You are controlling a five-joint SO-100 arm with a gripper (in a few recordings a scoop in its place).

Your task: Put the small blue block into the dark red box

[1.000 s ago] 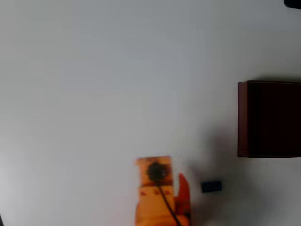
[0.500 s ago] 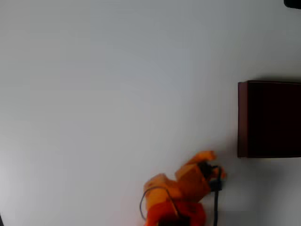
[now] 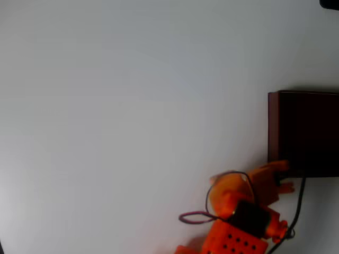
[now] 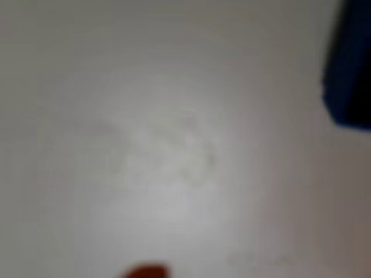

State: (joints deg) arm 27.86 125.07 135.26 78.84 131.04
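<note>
The dark red box (image 3: 273, 132) stands at the right edge of the overhead view, its inside nearly black. My orange gripper (image 3: 285, 176) is at the box's lower left corner, its two fingertips set a little apart. Whether anything sits between them is not clear from above. In the blurred wrist view a dark navy shape, the small blue block (image 4: 349, 69), fills the upper right edge over the white table. A red fingertip (image 4: 145, 271) pokes in at the bottom. Whether the block is held or lying loose I cannot tell.
The white table (image 3: 132, 106) stretches open to the left and above the box. A thin cable loop (image 3: 193, 217) hangs beside the arm's orange body (image 3: 233, 238) at the bottom edge. A dark object (image 3: 331, 3) sits in the top right corner.
The arm swung right from the bottom middle, reached the spot where the block lay, then moved on to the box's lower left corner. The block's earlier spot is now covered by the arm.
</note>
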